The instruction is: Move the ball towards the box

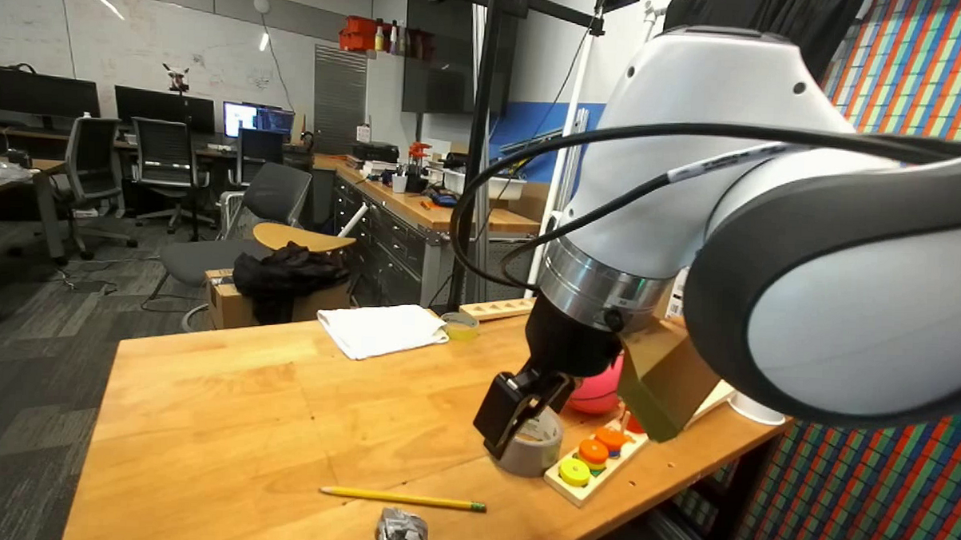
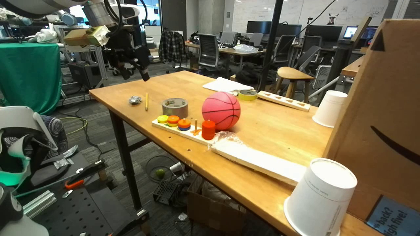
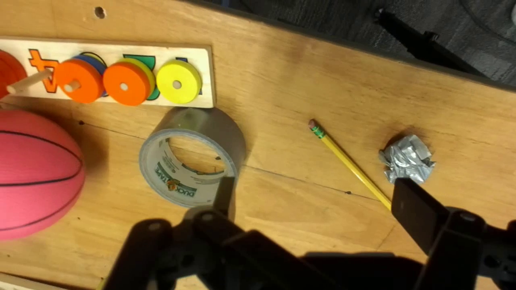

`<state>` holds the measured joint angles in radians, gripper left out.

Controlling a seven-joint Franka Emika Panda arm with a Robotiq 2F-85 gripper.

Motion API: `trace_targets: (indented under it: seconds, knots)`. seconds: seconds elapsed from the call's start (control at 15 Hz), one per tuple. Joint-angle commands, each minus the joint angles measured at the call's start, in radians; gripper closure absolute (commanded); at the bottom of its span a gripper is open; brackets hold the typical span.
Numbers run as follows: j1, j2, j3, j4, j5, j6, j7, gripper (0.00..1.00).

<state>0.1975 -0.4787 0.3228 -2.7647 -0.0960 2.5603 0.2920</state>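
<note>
In an exterior view the ball (image 2: 221,110) rests on the table (image 2: 279,131) just beyond the peg toy (image 2: 183,124), well apart from the box (image 2: 382,106) on the right. The claw (image 2: 135,75) hangs far left, spread wide and holding nothing. A long white slab (image 2: 259,159) lies along the near edge toward the box, with a paper cup (image 2: 323,195) near its right end, so a ball pushed too close to that edge could bump the slab, veer, or knock the cup down.

In an exterior view the arm (image 1: 690,205) hides much of the ball; steering by that alone could misjudge the reach, and a stray nudge would probably set it rolling.

In the wrist view the ball is cut off at the left, with the tape roll (image 3: 221,133) between it and the claw. A low sweep left would likely drive the roll into the ball or peg toy; dropping straight down might pin the roll, pencil (image 3: 351,165) or crumpled foil (image 3: 407,157). Whether the ball fits inside the claw I cannot tell.
</note>
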Motion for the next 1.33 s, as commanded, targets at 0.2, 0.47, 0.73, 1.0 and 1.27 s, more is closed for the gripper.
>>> trace_targets:
  seconds: [0.2, 0.47, 0.73, 1.0, 1.27]
  knots:
    - [-0.083, 0.048, -0.049, 0.001, -0.029, -0.008, -0.026, 0.00]
    - [-0.077, 0.083, -0.064, 0.027, -0.032, 0.001, -0.068, 0.00]
    - [-0.064, 0.120, -0.059, 0.064, -0.031, 0.007, -0.097, 0.00]
    - [-0.074, 0.157, -0.057, 0.109, -0.078, 0.003, -0.130, 0.00]
    - [-0.094, 0.247, -0.080, 0.170, -0.123, 0.014, -0.158, 0.00]
